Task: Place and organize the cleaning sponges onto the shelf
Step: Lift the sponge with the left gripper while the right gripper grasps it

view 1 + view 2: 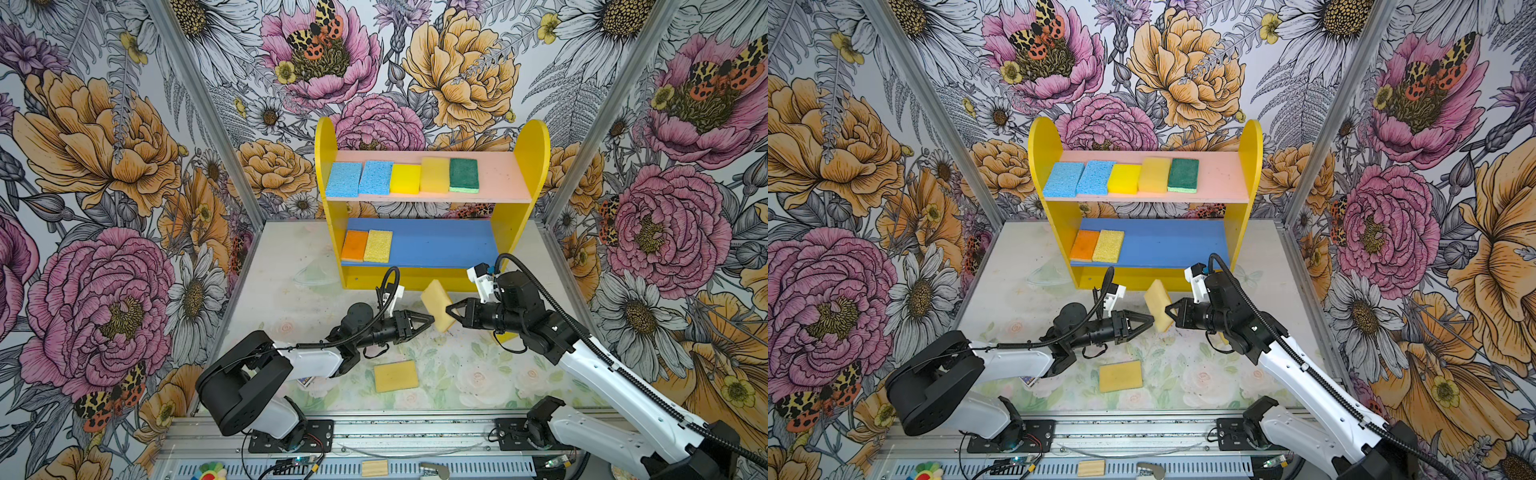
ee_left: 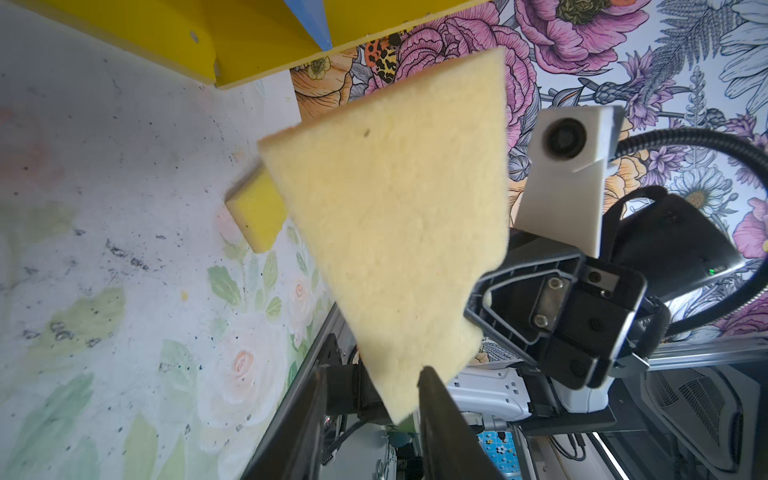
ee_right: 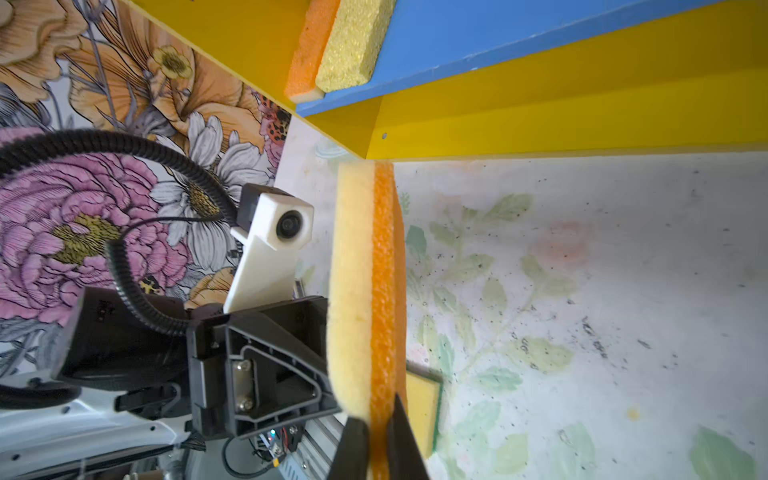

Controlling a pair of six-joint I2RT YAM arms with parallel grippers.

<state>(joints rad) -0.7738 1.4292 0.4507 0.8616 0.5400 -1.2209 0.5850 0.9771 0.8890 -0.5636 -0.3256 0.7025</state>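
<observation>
The right gripper (image 3: 377, 419) pinches an orange-cream sponge (image 3: 365, 270) edge-on, with the left gripper (image 3: 316, 386) just beside its cream face, a yellow sponge (image 3: 422, 411) behind it and the shelf (image 3: 540, 104) beyond it.

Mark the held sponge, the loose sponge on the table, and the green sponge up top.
held sponge (image 1: 434, 301): in a top view, pale yellow face.
loose sponge (image 1: 396, 376): in a top view, middle of top face.
green sponge (image 1: 464, 172): in a top view, middle of green face.
</observation>
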